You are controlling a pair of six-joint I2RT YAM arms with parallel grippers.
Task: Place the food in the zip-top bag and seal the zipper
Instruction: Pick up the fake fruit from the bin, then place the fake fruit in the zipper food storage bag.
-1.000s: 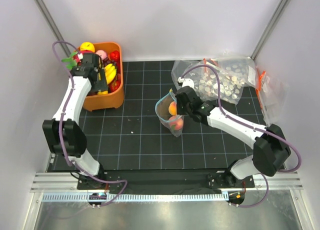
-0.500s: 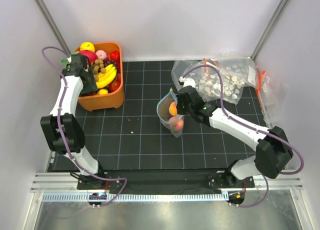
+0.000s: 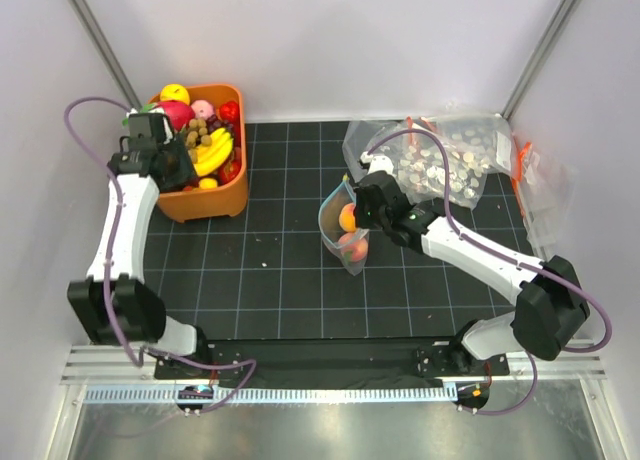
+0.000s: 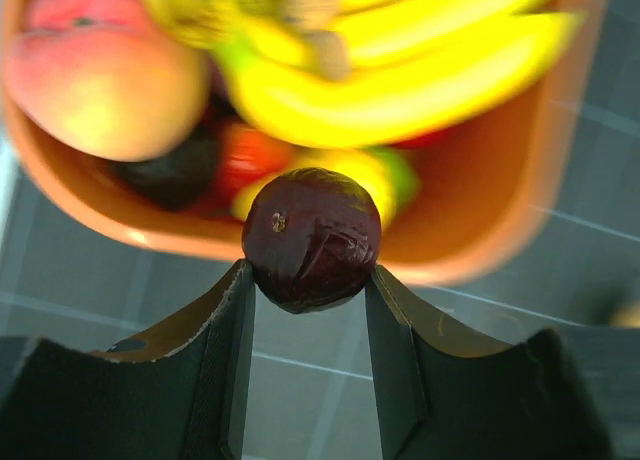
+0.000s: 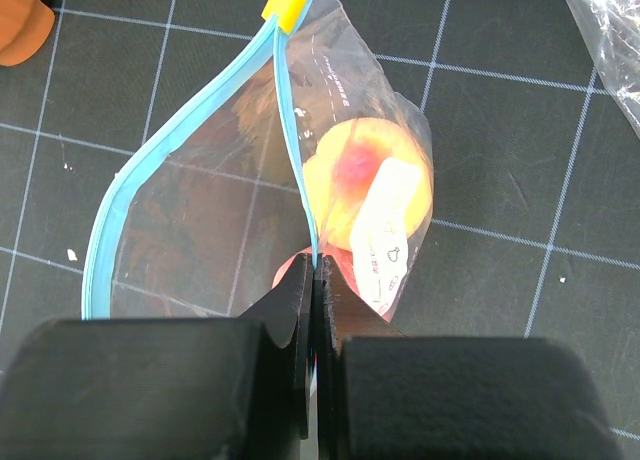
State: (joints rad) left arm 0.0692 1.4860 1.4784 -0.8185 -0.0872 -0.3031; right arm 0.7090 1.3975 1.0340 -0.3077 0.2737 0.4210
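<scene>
The small clear zip-top bag [image 3: 340, 230] hangs open near the middle of the mat. Inside it are a yellow-orange round fruit [image 3: 347, 218] and a pink-red one [image 3: 351, 246]. In the right wrist view the bag [image 5: 200, 230] gapes, and the yellow-orange fruit [image 5: 365, 185] lies above the pink-red one [image 5: 285, 272]. My right gripper [image 5: 318, 265] is shut on the teal-blue zipper [image 5: 292, 150] and holds that edge up. A yellow tab [image 5: 288, 2] sits at the strip's far end. My left gripper [image 4: 310, 272] is shut on a dark maroon round fruit [image 4: 312, 235] at the orange basket's left side [image 3: 168, 165].
The orange basket [image 3: 222, 206] at the back left holds a banana [image 3: 213, 152], a peach-like fruit [image 4: 105, 75] and other toy fruits. Bigger clear speckled bags [image 3: 445, 160] with red-orange strips lie at the back right. White walls close in the mat.
My left arm has risen a little and turned, staying at the basket's left side. My right gripper and the bag have shifted only slightly.
</scene>
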